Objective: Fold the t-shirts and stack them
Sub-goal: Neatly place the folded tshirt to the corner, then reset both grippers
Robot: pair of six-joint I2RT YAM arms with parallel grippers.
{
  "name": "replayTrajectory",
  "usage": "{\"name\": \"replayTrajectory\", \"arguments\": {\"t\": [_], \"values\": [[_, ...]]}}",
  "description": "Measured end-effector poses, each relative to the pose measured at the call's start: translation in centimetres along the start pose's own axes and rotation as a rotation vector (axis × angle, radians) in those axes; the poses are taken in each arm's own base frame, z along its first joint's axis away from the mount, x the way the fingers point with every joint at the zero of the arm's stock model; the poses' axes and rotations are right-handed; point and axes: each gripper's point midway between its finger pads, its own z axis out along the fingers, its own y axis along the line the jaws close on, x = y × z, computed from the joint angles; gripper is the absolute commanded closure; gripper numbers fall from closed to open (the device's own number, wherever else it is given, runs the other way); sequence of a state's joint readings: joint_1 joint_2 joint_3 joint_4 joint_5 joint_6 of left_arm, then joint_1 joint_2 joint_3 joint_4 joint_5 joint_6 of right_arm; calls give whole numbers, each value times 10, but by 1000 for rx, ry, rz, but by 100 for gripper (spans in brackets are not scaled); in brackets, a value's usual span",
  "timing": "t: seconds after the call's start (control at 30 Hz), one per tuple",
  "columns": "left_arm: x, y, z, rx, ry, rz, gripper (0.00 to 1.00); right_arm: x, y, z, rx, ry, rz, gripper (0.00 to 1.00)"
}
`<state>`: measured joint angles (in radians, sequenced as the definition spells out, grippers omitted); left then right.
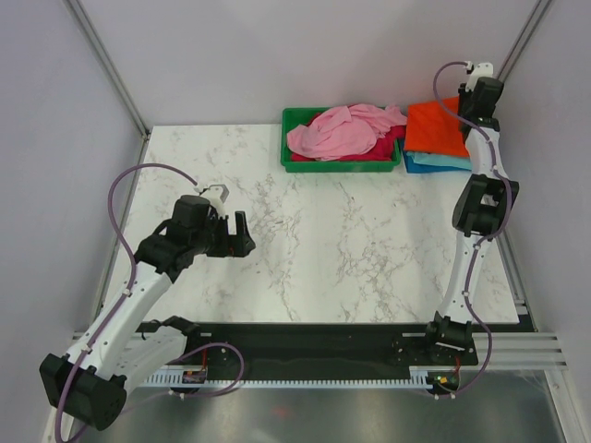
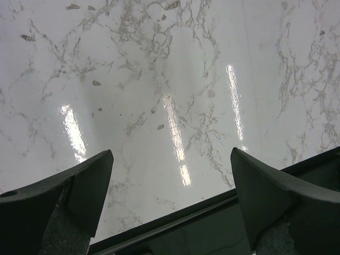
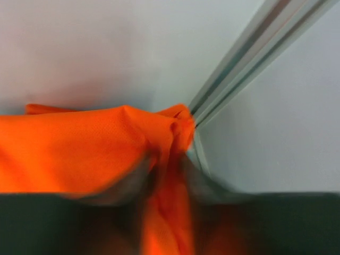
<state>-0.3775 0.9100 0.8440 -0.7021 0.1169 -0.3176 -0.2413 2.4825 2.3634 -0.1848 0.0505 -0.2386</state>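
Right end effector (image 3: 171, 218), fingers a dark blur, any hold on the orange t-shirt (image 3: 79, 154) indistinct

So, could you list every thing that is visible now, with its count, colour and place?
tray: one, green, far middle of the table
light pink t-shirt: one, crumpled, on top in the tray
magenta t-shirt: one, in the tray, under the pink one
orange t-shirt: one, folded, top of the stack right of the tray
lower t-shirts: blue and teal layers, same stack
table: one, white marble
left pincer: black, open, over bare table
right pincer: at the orange t-shirt, blurred
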Motion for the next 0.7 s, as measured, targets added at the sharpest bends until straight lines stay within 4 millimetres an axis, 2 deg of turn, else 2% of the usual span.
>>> {"name": "replayTrajectory", "arguments": {"t": [0.03,0.07,0.1,0.27,0.37,0.47,0.57,0.63,0.7], "values": [[0,0,0,-1,2,0,0,5,-4,6,25,-4,-6,18],[0,0,0,-1,1,0,0,13,-8,12,54,-3,0,8],[0,0,0,-1,2,0,0,20,-10,16,71,2,-1,2],[0,0,0,-1,1,0,0,49,-23,31,178,24,29,2],[0,0,0,-1,1,0,0,49,-32,30,230,17,71,2],[0,0,0,-1,0,0,0,31,-47,21,290,-28,151,2],[-1,0,-1,0,-5,1,0,4,-60,-2,309,-69,245,2],[-2,-1,-3,4,-15,2,0,-25,-63,-26,294,-114,330,2],[-3,-1,-5,7,-26,3,0,-63,-62,-62,244,-174,423,2]]}}
